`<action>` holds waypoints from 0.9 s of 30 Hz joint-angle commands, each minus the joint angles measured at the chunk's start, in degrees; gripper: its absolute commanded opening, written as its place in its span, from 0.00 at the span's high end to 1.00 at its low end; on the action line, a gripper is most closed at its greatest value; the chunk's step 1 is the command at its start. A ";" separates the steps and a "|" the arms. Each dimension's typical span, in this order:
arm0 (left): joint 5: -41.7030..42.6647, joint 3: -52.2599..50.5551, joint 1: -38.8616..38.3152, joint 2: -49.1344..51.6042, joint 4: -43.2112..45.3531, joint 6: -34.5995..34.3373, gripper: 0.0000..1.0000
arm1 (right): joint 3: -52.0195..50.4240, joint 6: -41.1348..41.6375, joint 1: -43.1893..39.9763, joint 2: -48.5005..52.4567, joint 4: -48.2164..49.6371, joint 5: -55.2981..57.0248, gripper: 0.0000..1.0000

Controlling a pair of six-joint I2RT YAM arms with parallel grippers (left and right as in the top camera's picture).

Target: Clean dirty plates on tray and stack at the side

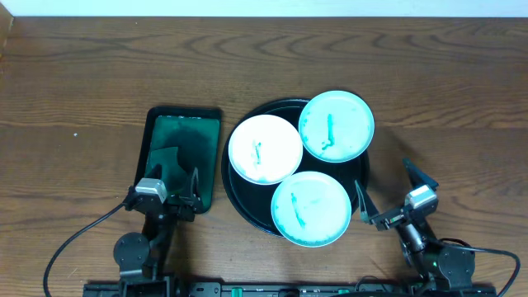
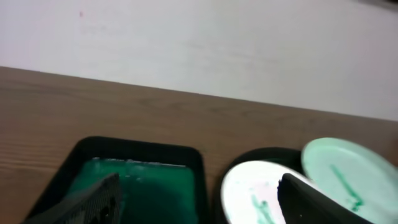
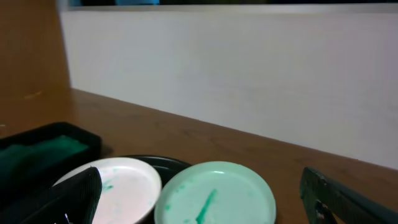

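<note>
Both my grippers are moving in the air above the near part of the table, jaws spread wide, holding nothing: the left gripper [image 1: 177, 172] over the near end of the dark green tray [image 1: 183, 132], the right gripper [image 1: 382, 175] just beside the black tray [image 1: 234, 196]. On that black tray lie the nearest plate [image 1: 310, 209], then the whiter plate [image 1: 265, 148], then the farthest plate [image 1: 336, 125], all smeared teal, none stacked aside. I judge cleaning has not begun. Next I need something to wipe with, perhaps from the green tray, though I cannot tell what it holds
</note>
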 commanded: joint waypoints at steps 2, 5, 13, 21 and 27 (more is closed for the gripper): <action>2.86 11.06 -0.22 5.73 -3.04 -2.51 0.20 | 9.64 -0.24 -0.24 3.91 -3.74 -2.49 0.01; 2.91 20.85 -0.22 15.37 -11.47 -2.51 0.20 | 19.06 -1.86 -0.24 12.50 -10.58 -2.45 0.01; 5.07 50.71 -0.22 44.11 -43.30 -2.51 0.20 | 50.95 -1.77 -0.24 47.39 -42.91 -7.61 0.01; 10.67 58.77 -0.22 53.31 -53.88 -2.51 0.20 | 57.66 8.24 -0.24 62.99 -46.75 -15.19 0.01; -0.26 58.60 -0.22 56.50 -57.09 -2.34 0.20 | 57.64 8.24 0.63 68.57 -46.49 -13.14 0.17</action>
